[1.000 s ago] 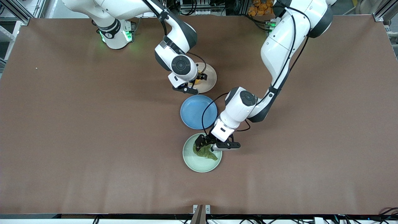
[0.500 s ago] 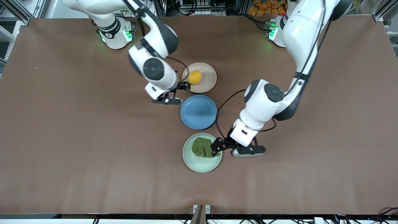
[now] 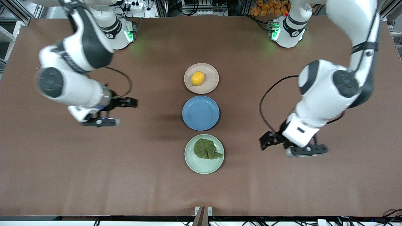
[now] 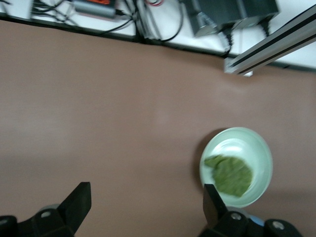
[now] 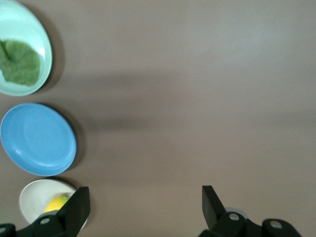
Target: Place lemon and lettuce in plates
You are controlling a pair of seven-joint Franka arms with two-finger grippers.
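The lemon (image 3: 197,78) lies in the beige-pink plate (image 3: 211,77), the plate farthest from the front camera. The lettuce (image 3: 206,148) lies in the mint green plate (image 3: 201,164), the nearest one. My left gripper (image 3: 267,142) is open and empty, up over bare table toward the left arm's end, apart from the green plate. My right gripper (image 3: 127,103) is open and empty over bare table toward the right arm's end. The left wrist view shows the lettuce (image 4: 230,176) in the green plate (image 4: 247,145) past my open left gripper (image 4: 145,198). The right wrist view shows the lemon (image 5: 57,202), the lettuce (image 5: 19,64) and my open right gripper (image 5: 143,200).
An empty blue plate (image 3: 200,113) sits between the two other plates; it also shows in the right wrist view (image 5: 38,139). The three plates form a line down the middle of the brown table (image 3: 62,163). The arms' bases stand at the table's edge farthest from the front camera.
Both grippers have let go and drawn away from the plates, each toward its own end of the table. The lemon and the lettuce stay in their plates.
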